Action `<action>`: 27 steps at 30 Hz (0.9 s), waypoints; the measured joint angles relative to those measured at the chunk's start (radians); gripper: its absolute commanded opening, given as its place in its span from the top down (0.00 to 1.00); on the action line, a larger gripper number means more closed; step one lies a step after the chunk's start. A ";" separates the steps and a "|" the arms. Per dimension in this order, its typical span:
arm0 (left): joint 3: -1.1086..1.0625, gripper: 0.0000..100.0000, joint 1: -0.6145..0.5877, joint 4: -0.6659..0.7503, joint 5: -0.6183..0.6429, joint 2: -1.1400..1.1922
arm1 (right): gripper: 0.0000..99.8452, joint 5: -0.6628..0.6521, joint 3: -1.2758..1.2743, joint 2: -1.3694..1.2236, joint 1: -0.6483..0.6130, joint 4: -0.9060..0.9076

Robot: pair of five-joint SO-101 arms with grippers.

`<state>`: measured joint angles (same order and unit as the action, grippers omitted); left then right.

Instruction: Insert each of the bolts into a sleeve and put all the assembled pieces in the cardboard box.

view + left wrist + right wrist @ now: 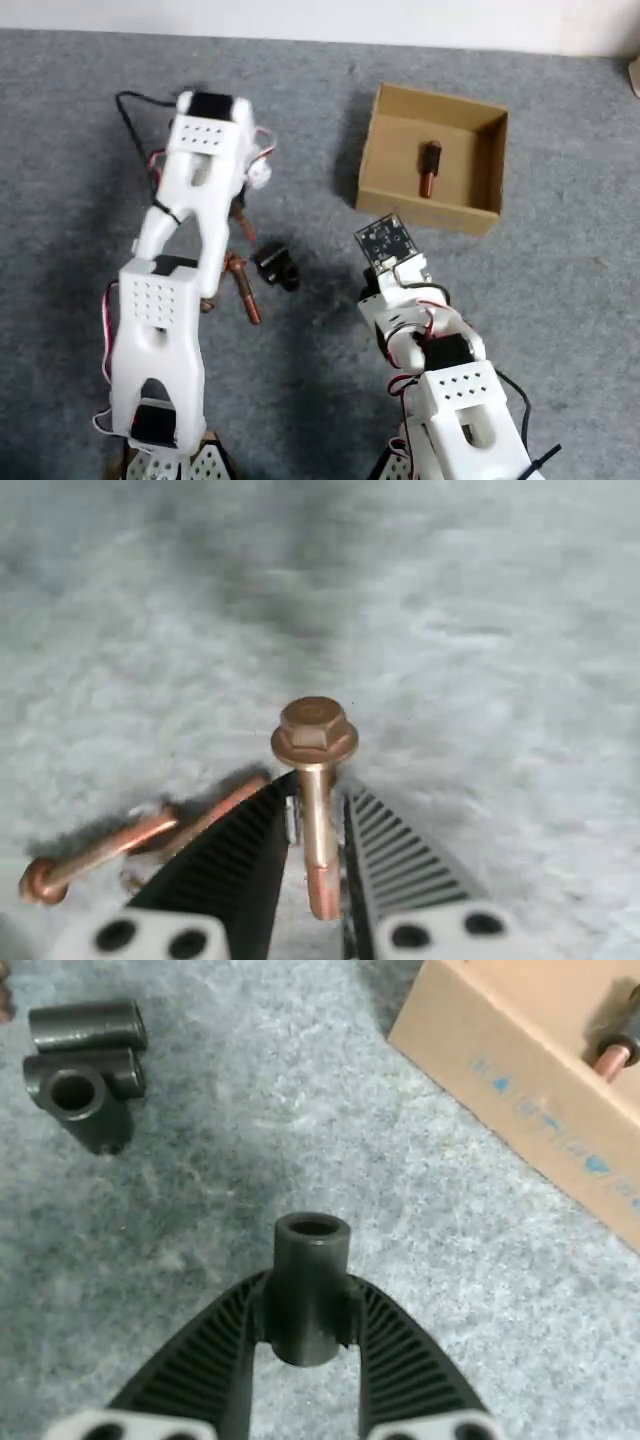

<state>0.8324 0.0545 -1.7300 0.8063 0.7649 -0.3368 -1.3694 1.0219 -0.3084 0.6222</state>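
Right hand [310, 1288] pinching sleeve [312, 1240] near cardboard box [520, 1110]; left hand [318, 790] pinching bolt [315, 730] by shank, arm stretched forward

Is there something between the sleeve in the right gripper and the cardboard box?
Nothing visible: bare carpet lies between the sleeve in the right gripper and the box. Its near wall must be cleared.

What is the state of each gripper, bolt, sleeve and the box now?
Left gripper: shut on held bolt.
Right gripper: shut on held sleeve, which is empty.
Loose bolts: lying flat, without sleeves.
Loose sleeves: empty, bunched together.
Box: open.
Assembled piece: bolt in sleeve, lying in the box.
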 measured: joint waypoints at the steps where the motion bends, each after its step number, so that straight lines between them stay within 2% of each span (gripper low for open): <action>1: 0.037 0.99 0.008 -0.003 -0.006 0.000 | 0.99 0.000 0.000 0.000 0.000 0.000; 8: 0.276 0.99 0.035 -0.021 -0.009 -0.003 | 0.99 0.000 0.000 0.000 0.000 -0.003; 11: 0.296 0.99 0.086 -0.025 -0.029 -0.061 | 0.99 0.000 0.000 0.000 0.000 -0.003; 18: 0.301 0.99 0.235 -0.028 -0.324 -0.400 | 0.99 0.000 0.000 0.011 0.000 -0.006; 22: 0.302 0.99 0.278 -0.028 -0.385 -0.609 | 0.99 0.015 -0.002 0.152 0.025 0.009; 27: 0.161 0.99 0.293 -0.028 -0.405 -0.896 | 0.99 0.081 -0.002 0.486 0.086 0.169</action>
<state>0.9935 0.3475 -1.7576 0.4012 -0.1312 -0.2555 -1.3709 1.5083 -0.2225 0.7910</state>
